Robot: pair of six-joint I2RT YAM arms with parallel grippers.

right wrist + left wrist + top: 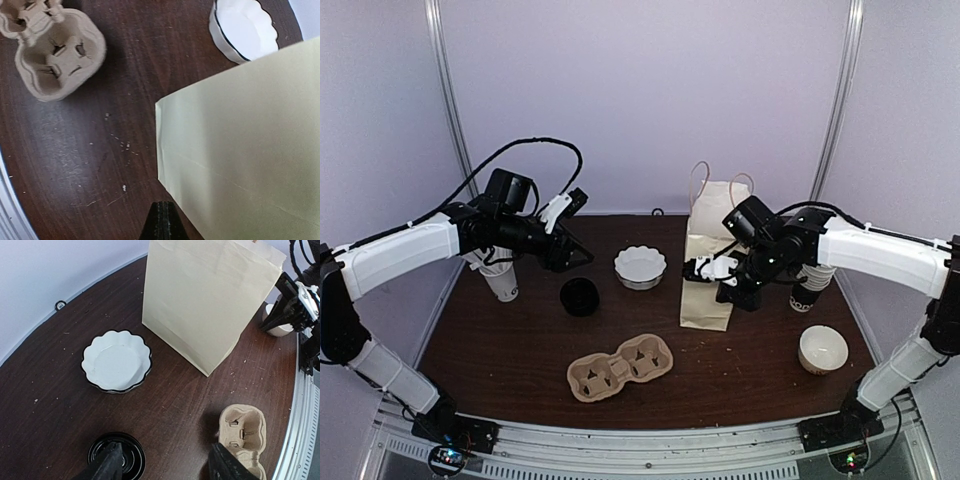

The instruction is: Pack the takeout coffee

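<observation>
A round black lid sits on the dark brown table [520,350], in front and to the left of the white scalloped bowl [640,267] and well apart from the upright paper bag [708,290]. The left arm comes in from the left edge with its elbow raised and its forearm sloping down toward the lid. The left gripper [166,450] hangs above and just behind the lid, its fingers [226,465] partly open with nothing between them. In the left wrist view one finger overlaps the lid's rim. The right arm bends in from the right, and the right gripper [708,270] sits against the bag's side. Only one dark fingertip [161,224] shows in the right wrist view, and that gripper is shut. A pulp cup carrier [620,367] lies near the front edge.
</observation>
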